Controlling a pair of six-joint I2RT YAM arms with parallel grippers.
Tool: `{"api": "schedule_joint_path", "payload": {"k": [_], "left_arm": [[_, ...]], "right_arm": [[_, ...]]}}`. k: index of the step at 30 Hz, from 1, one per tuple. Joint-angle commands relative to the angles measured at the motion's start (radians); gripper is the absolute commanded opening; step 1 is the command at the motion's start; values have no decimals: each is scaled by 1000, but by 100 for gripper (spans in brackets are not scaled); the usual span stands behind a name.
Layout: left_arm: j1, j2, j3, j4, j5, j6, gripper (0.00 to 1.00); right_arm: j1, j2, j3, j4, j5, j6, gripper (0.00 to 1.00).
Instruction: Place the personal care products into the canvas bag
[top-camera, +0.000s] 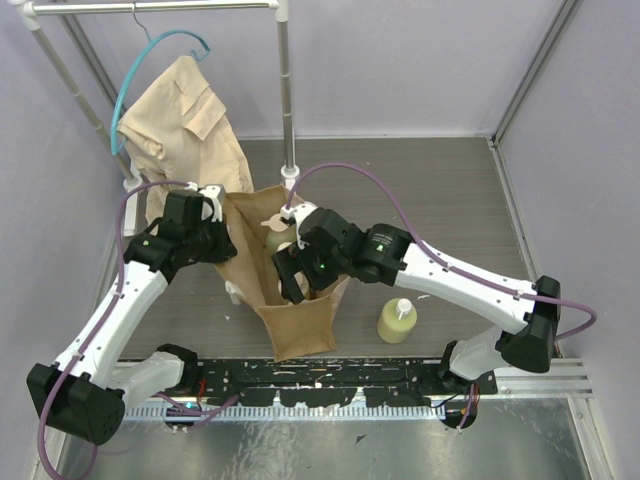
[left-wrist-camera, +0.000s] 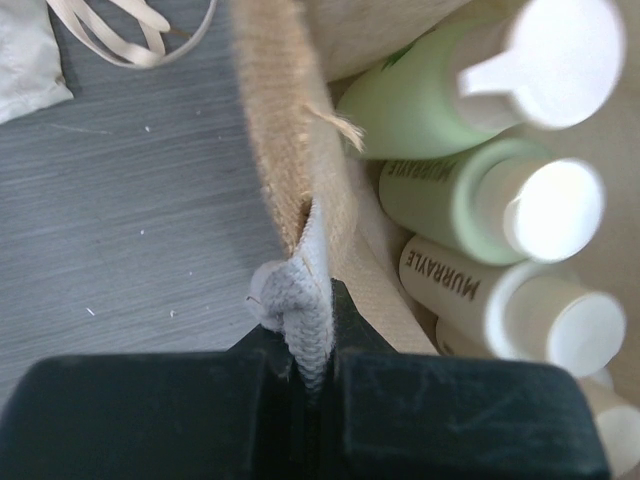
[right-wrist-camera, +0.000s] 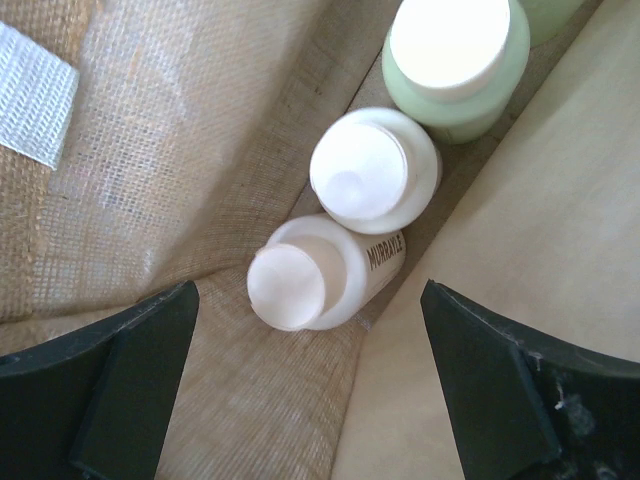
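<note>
The right claw (right-wrist-camera: 310, 385) hangs spread and empty over the tan-brown canvas bag (top-camera: 300, 325) by the near edge of the grey bench (top-camera: 430, 200), the left claw (left-wrist-camera: 308, 372) clenched on its soft rim — one olive-green cream-capped plastic bottle (top-camera: 397, 322), likely light and slick, stands beside it, best gripped round its body.

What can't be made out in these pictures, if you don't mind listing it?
Top view: the right arm hides the mouth of the bag, so the bottles inside can't be counted there.
Left wrist view: the lowest bottle is cut off by the frame edge and the left gripper.
Top view: the label on the bottle standing on the table is too small to read.
</note>
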Motion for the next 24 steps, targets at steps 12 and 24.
{"api": "schedule_joint_path", "payload": {"k": [12, 24], "left_arm": [[10, -3, 18, -11, -39, 16, 0], [10, 48, 31, 23, -46, 12, 0]], "right_arm": [[1, -36, 72, -60, 160, -19, 100], [-12, -241, 105, -357, 522, 149, 100]]}}
